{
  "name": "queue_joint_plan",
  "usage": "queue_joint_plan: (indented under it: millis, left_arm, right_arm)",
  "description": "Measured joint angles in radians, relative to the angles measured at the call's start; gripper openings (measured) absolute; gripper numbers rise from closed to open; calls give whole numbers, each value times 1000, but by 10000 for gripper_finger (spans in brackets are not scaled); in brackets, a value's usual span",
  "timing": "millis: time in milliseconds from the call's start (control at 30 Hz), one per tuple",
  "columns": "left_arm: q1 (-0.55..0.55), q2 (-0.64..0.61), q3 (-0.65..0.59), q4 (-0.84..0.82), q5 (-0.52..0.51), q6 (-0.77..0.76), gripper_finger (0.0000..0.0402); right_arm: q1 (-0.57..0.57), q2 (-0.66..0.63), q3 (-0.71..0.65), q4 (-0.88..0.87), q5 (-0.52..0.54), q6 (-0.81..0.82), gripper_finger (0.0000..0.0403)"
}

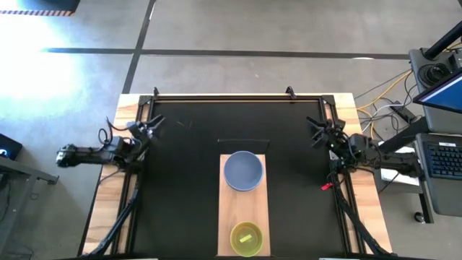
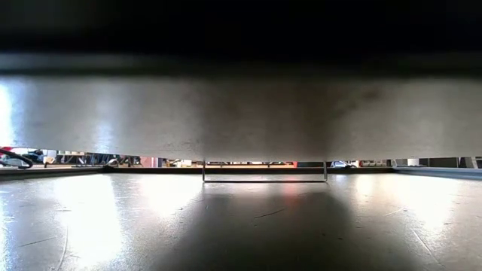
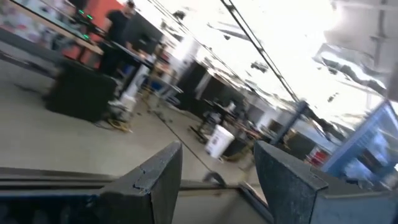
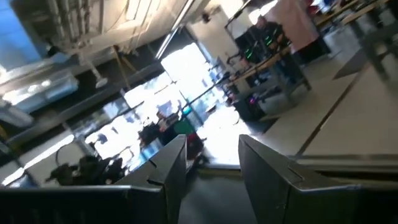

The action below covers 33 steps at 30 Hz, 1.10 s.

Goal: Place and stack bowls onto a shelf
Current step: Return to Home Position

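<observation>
The pale wooden shelf (image 1: 244,209) is held up above the black tabletop, running from the middle toward the near edge. A grey-blue bowl (image 1: 243,171) sits upright on its far end. A bright yellow-green bowl (image 1: 247,238) sits upright on its near end. My left gripper (image 1: 150,128) is at the table's far left, raised, open and empty; its fingers show apart in the left wrist view (image 3: 217,177). My right gripper (image 1: 317,130) is at the far right, open and empty, and shows in the right wrist view (image 4: 211,165). The other bowls are out of view.
A wooden frame (image 1: 238,97) borders the black tabletop. A thin wire bracket (image 2: 264,172) stands at the table's far middle. A desk with a keyboard and cables (image 1: 440,159) is to the right of the table. A person in dark clothes (image 3: 118,31) stands far off in the room.
</observation>
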Motion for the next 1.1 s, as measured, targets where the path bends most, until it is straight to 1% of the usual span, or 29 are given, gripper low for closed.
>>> queue_joint_plan:
  millis: [400, 600, 767, 1100]
  left_arm:
    - [129, 0, 0, 2, 0, 0, 184]
    - [176, 0, -1, 1, 0, 0, 184]
    - [176, 0, -1, 1, 0, 0, 184]
    - [175, 9, -1, 1, 0, 0, 184]
  right_arm:
    - [-183, -1, 0, -5, 0, 0, 142]
    - [-272, -1, 0, -5, 0, 0, 135]
    - [-283, 0, 0, -5, 0, 0, 132]
    - [-283, 38, 0, -5, 0, 0, 139]
